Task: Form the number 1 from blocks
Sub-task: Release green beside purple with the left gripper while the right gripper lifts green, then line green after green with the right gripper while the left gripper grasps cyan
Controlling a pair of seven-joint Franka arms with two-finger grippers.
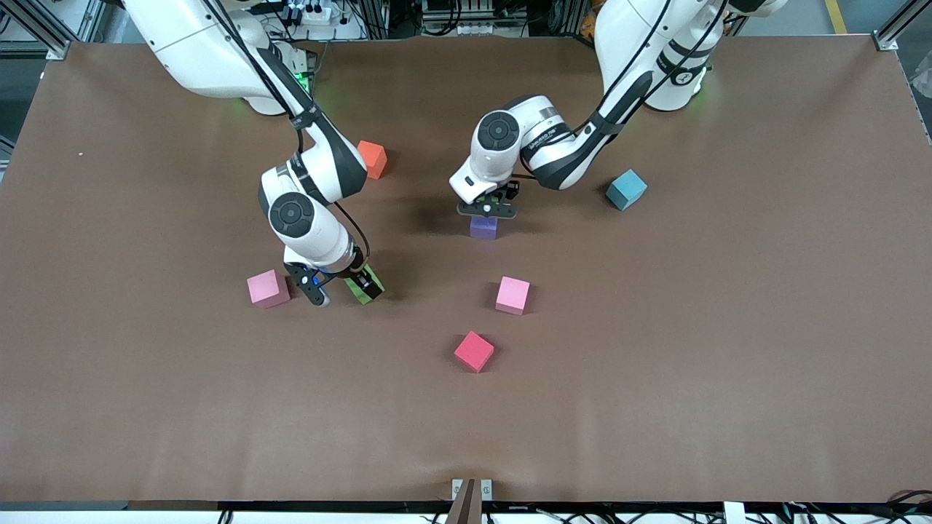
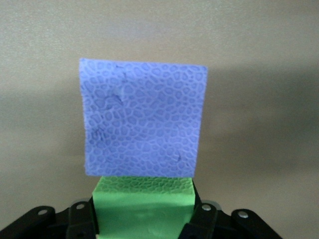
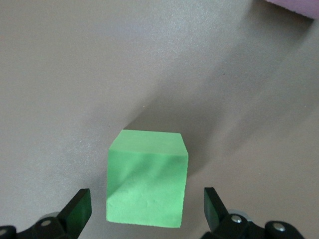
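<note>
Brown matte covering spreads over the whole table [image 1: 655, 407], and the blocks lie scattered on it; no figure 1 is formed yet, I judge.

Near the middle, the left gripper [image 1: 486, 211] hangs low, just above the purple block [image 1: 483, 228]; its wrist view shows a green block [image 2: 144, 209] clamped between the fingers [image 2: 82, 219], touching or almost touching one side of the purple block [image 2: 142, 119]; probably the green one is being set against the purple to begin a straight line.

Toward the right arm's end, the right gripper [image 1: 342, 286] hovers above the second green block [image 1: 364, 284]; in its wrist view the fingers [image 3: 75, 211] stand apart on both sides of this block [image 3: 147, 179], with gaps, so it is not gripped; whether this is before a grasp or after a release, I cannot say.

One pink block [image 1: 268, 288] lies just beside that gripper; another pink block [image 1: 512, 295] and a red block [image 1: 474, 351] lie nearer to the front camera than the purple one; an orange block [image 1: 373, 159] and a light blue block [image 1: 626, 189] lie farther.
</note>
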